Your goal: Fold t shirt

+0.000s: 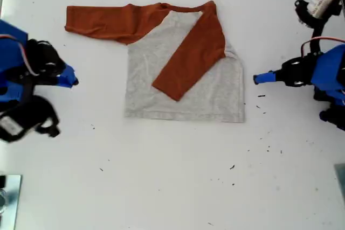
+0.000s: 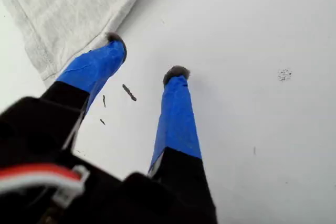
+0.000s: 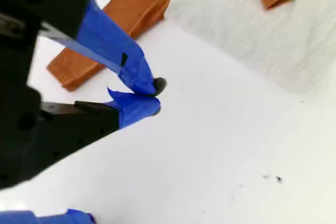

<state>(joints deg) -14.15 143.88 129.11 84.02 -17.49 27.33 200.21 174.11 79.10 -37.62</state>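
White worktop (image 1: 172, 187) fills the exterior view, specked with small dark marks. T shirt (image 1: 183, 87) lies flat on it, upper middle of the exterior view, collar away from the camera, hem nearest. Grey body; one rust-orange sleeve (image 1: 108, 22) stretched straight out toward the exterior view's left, the other sleeve (image 1: 191, 57) folded diagonally across the chest, cuff resting on the grey near the middle.

My first tool (image 2: 146, 59) sits at the exterior view's right (image 1: 264, 77), just off the shirt's side edge near the hem. Blue-taped fingers (image 2: 176, 114) spread apart, nothing between them; one tip right at the grey side edge, cannot tell if touching.

My second tool (image 3: 156, 98) sits at the exterior view's left (image 1: 73, 79), below the outstretched sleeve, apart from the cloth. Blue-taped tips pinched together, nothing gripped.

Metal bit (image 1: 9, 200) at the exterior view's lower left corner, unclear what.
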